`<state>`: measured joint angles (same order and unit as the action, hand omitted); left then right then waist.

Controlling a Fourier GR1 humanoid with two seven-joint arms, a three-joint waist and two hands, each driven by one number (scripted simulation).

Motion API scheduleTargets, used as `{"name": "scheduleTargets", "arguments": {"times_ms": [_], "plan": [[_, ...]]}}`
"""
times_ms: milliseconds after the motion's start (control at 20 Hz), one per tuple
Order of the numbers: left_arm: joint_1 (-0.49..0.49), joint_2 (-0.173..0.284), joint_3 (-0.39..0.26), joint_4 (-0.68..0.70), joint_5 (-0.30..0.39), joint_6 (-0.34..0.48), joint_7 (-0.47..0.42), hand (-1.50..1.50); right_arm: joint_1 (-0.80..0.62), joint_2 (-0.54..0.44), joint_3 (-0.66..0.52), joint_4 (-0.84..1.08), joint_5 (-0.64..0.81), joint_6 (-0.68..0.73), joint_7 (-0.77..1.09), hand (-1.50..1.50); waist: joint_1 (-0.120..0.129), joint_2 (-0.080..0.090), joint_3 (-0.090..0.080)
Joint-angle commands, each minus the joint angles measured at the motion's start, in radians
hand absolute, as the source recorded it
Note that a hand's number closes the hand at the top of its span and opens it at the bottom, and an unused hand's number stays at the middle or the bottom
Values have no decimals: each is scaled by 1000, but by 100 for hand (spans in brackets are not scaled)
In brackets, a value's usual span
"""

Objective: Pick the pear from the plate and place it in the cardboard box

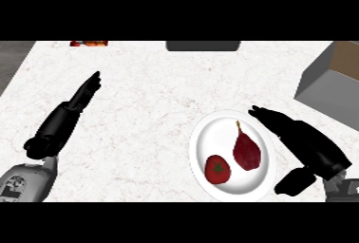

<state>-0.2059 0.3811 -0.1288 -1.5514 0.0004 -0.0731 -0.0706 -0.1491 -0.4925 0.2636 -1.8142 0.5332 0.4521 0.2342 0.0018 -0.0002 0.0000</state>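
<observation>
- Counter (140, 95): bare marble lying open across centre frame.
- Cardboard box (329, 78): sitting at the right edge.
- Plate (203, 142): lower right, carrying pear (247, 149) and tomato (218, 169).
- Right hand (298, 135): fingers straight, hovering just right of the pear.
- Left hand (70, 114): resting open, left side.

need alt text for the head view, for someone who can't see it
A dark red pear and a red tomato lie on a white plate on a marble counter, with the robot's open right hand at the plate's right edge. The left hand rests open at left; a cardboard box sits at upper right.
</observation>
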Motion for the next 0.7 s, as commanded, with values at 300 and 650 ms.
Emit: {"name": "scheduleTargets", "arguments": {"times_ms": [300,650], "plan": [[-26,-52,75,69,-68,-61,-49,0,17,110,-2,65,119,14,-76,-150,-4,0,0],[6,-95,92,2,-92,-104,9,0,-26,162,-40,175,189,33,-123,-150,-1,0,0]]}}
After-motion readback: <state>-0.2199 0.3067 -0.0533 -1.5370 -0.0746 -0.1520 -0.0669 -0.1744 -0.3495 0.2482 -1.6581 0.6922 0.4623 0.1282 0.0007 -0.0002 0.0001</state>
